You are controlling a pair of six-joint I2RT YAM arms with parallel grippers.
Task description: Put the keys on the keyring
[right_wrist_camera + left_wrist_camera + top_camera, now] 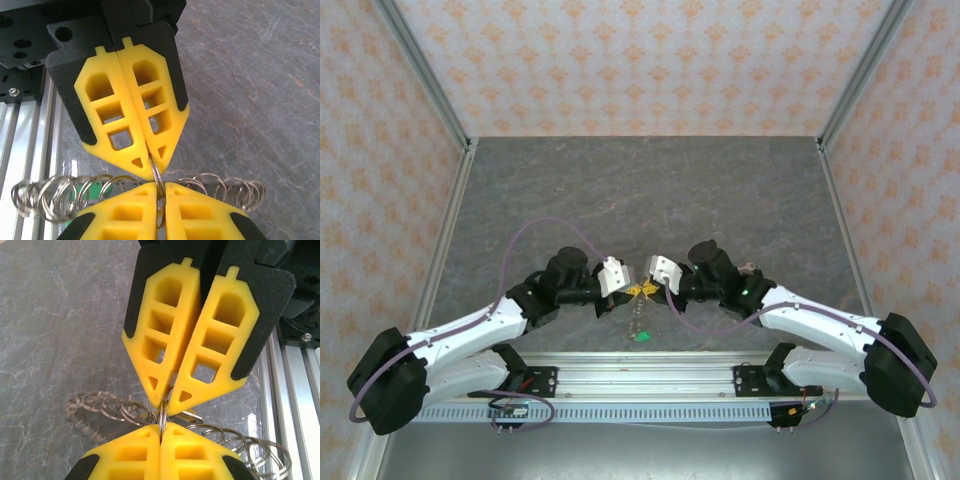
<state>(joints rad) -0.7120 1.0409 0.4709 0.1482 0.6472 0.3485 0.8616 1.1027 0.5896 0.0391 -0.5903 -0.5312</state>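
Keyring (115, 407), a thin silver chain of wire loops, is sitting mid-frame; my left gripper (160, 426) is squeezing one loop and my right gripper is slightly open around it. Next needs prying it open, I think.

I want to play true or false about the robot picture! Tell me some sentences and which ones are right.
1. The left tool is pinched shut on the chain of silver wire rings and the right tool is slightly open. True.
2. The small green-headed key lies at the far back of the table. False: it is near the front rail, just below the tools in the top view.
3. The two tools are far apart. False: their tips almost touch.
4. The marbled stone-look table is grey. True.
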